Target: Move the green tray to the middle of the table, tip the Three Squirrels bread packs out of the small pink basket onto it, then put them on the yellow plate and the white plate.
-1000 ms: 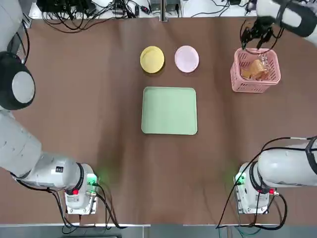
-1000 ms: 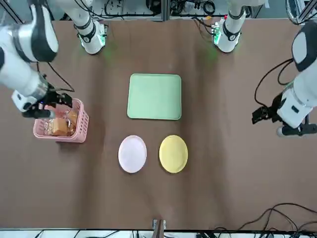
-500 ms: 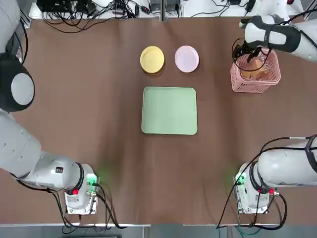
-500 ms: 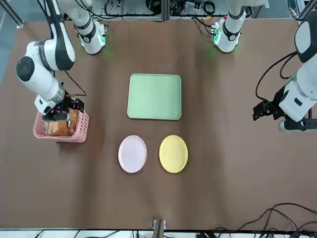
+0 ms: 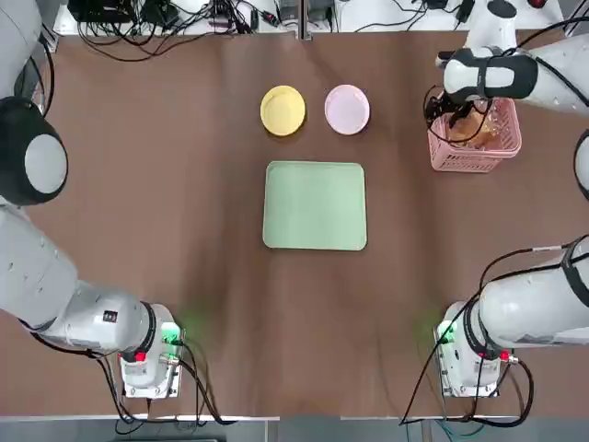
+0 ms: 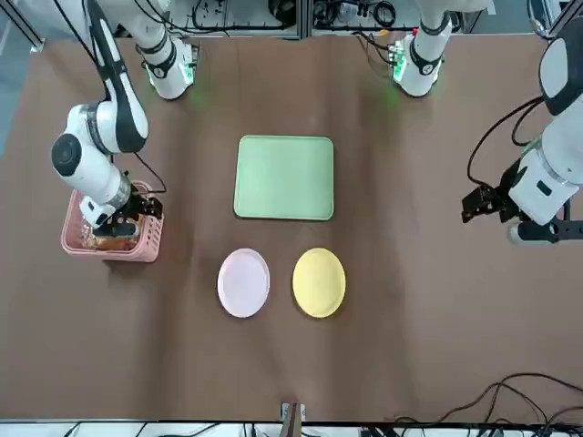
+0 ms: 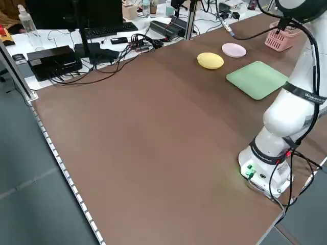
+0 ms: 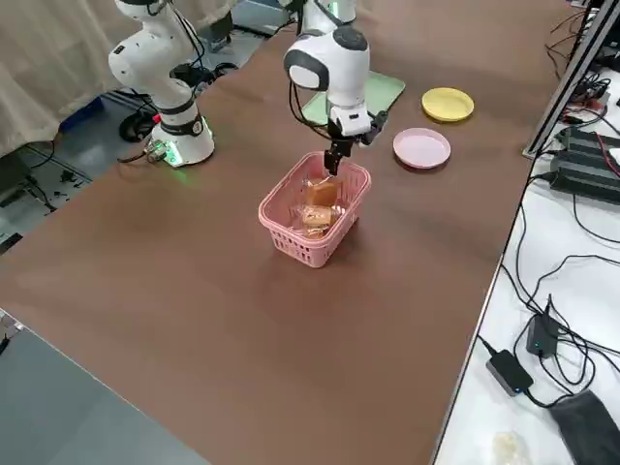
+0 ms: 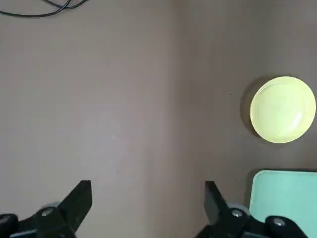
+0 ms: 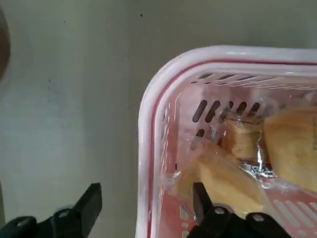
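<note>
The right gripper (image 10: 147, 210), fingers spread, straddles the wall of the pink basket (image 10: 149, 144) at the overhead view's upper right; bread packs (image 10: 225, 183) remain inside. The green tray (image 5: 315, 206) lies at centre, apparently placed; tipping and plating remain. One tray, one basket, one yellow plate (image 5: 282, 110), one white plate (image 5: 347, 110), at least three packs. The left gripper (image 9: 148, 208) waits, fingers apart, at the front view's right.

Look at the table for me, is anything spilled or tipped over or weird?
Nothing stands out: the bread packs are inside the upright pink basket, and the tray and both plates lie flat.
</note>
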